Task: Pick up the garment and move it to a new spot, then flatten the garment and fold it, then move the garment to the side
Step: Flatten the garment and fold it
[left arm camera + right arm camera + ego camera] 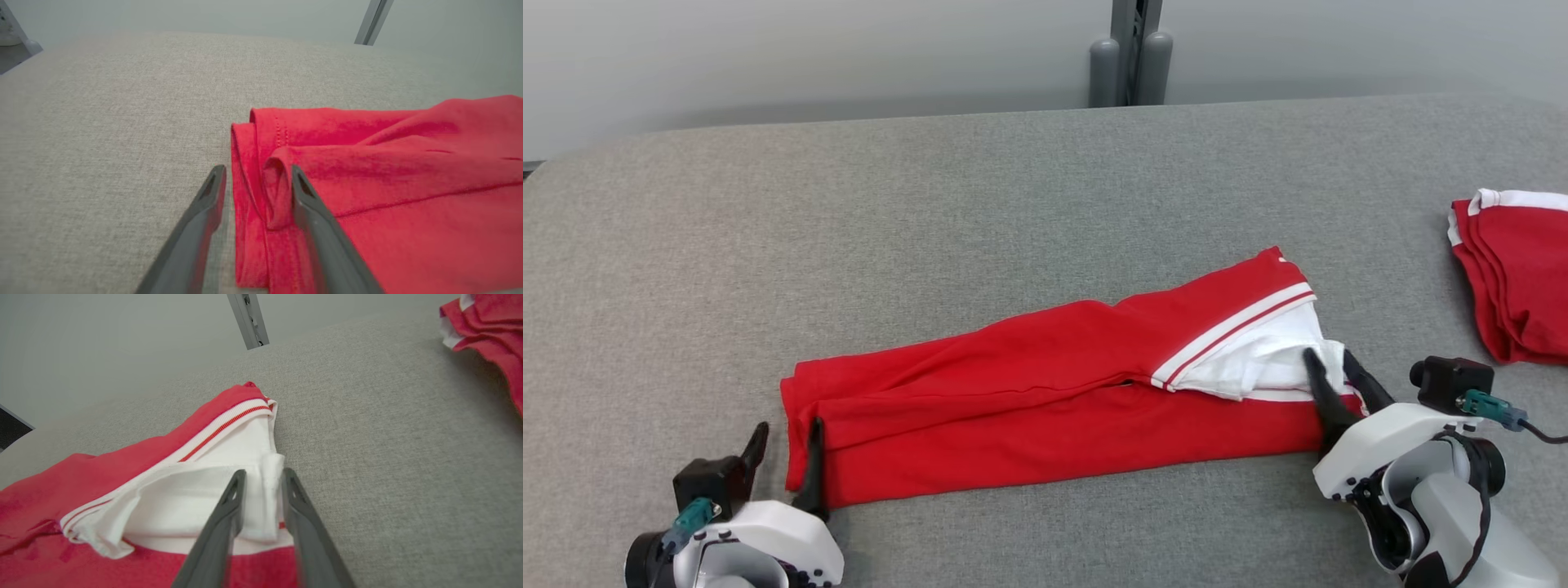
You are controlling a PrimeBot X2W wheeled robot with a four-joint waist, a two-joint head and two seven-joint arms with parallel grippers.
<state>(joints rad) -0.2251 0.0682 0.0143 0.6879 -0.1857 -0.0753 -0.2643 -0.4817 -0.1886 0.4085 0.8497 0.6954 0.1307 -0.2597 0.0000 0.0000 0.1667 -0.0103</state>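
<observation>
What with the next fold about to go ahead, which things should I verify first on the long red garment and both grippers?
1. Left gripper straddles the hem end of the long folded red garment: ok. Jaws open, one finger over cloth, one over the grey fabric tabletop.
2. Right gripper at the white collar end: ok. A white fold lies between its fingers.
3. Right grip closed firmly on that fold: not ok.
4. Garment lies flat: not ok. The collar end is rumpled and the upper layer slants.
5. Other folded red-and-white pile lies apart from the garment: ok.
</observation>
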